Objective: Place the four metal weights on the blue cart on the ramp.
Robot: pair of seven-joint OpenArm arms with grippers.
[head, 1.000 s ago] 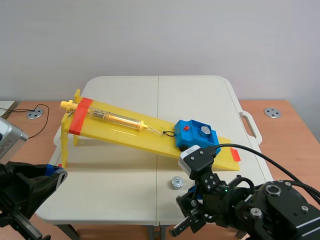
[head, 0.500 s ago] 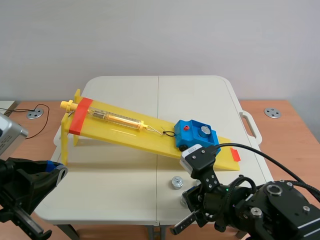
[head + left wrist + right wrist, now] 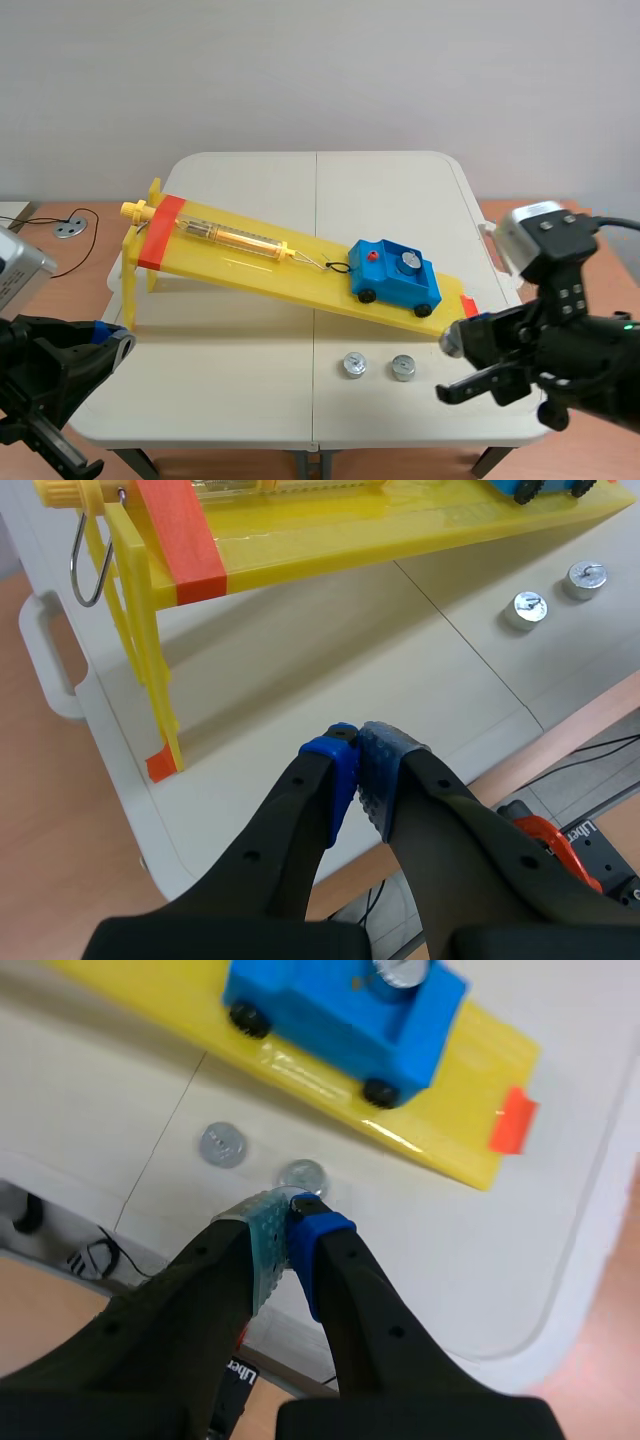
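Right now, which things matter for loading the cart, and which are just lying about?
Job: cart; ramp; spring scale; weight on cart; table weights.
Lying about: desk discs.

Black arms [image 3: 590,362] with thick black fingers [image 3: 285,825] and blue dotted pads [image 3: 386,778]

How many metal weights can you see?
3 weights: one on the blue cart; two side by side on the table before the ramp. A fourth may be hidden.
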